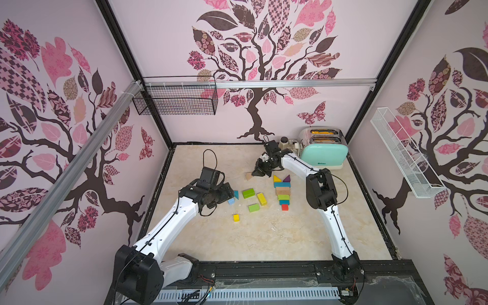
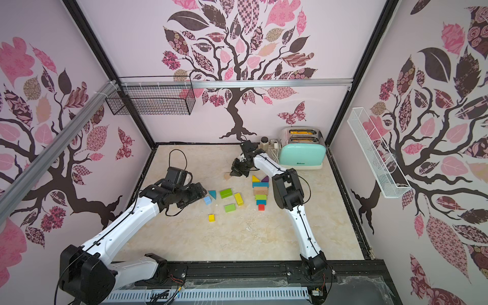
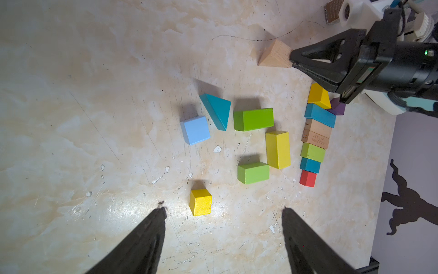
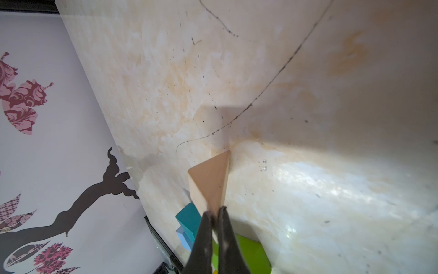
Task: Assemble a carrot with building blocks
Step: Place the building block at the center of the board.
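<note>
R gripper (image 4: 214,212): was pinched shut on corner of tan wedge (image 4: 209,182), low at table (image 1: 264,237), near column top. L gripper (image 3: 223,208): stood open, empty, by loose blocks (image 3: 253,118). Carrot column (image 1: 282,192): was laid red tip to yellow/purple wedges. Est. mostly done; top wedge(s) left.

Bright, even light; glare on tabletop (image 4: 331,189); soft shadows; wide-angle bowing at edges.

Tan blocks (image 3: 316,140) stamped "2" and "21", toaster (image 1: 323,155) lettering unreadable
</note>
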Motion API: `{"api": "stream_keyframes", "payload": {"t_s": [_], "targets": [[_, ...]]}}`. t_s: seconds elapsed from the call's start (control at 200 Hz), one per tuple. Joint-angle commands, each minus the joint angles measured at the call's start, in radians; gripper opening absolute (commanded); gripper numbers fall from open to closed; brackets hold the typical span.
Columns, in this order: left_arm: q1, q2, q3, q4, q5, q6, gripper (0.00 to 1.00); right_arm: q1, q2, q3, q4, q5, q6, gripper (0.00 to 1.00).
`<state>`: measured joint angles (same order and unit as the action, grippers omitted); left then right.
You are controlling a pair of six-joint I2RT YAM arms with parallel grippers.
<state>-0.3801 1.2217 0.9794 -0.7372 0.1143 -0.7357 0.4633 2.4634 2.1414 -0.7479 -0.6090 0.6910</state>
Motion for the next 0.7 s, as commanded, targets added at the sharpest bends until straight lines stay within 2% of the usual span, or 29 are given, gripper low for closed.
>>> {"api": "stream_keyframes", "payload": {"t_s": [0.0,0.18,0.36,0.47,0.535,0.695], "targets": [[0.005,0.004,-0.012,0.026,0.007,-0.008,0.81,-0.005,0.036,0.024,-0.096,0.031,0.074,0.0],[0.004,0.011,-0.012,0.034,0.012,-0.01,0.81,-0.017,0.05,0.014,-0.085,0.027,0.171,0.0],[0.004,0.013,-0.014,0.034,0.012,-0.011,0.81,-0.02,0.068,0.056,-0.106,0.043,0.159,0.0],[0.004,0.015,-0.018,0.038,0.012,-0.011,0.81,-0.021,0.056,0.063,-0.13,0.086,0.12,0.28],[0.004,0.017,-0.019,0.041,0.012,-0.011,0.81,-0.021,0.055,0.072,-0.141,0.106,0.102,0.32],[0.004,0.027,-0.011,0.045,0.013,-0.008,0.81,-0.013,0.023,0.089,-0.163,0.173,0.002,0.32]]}}
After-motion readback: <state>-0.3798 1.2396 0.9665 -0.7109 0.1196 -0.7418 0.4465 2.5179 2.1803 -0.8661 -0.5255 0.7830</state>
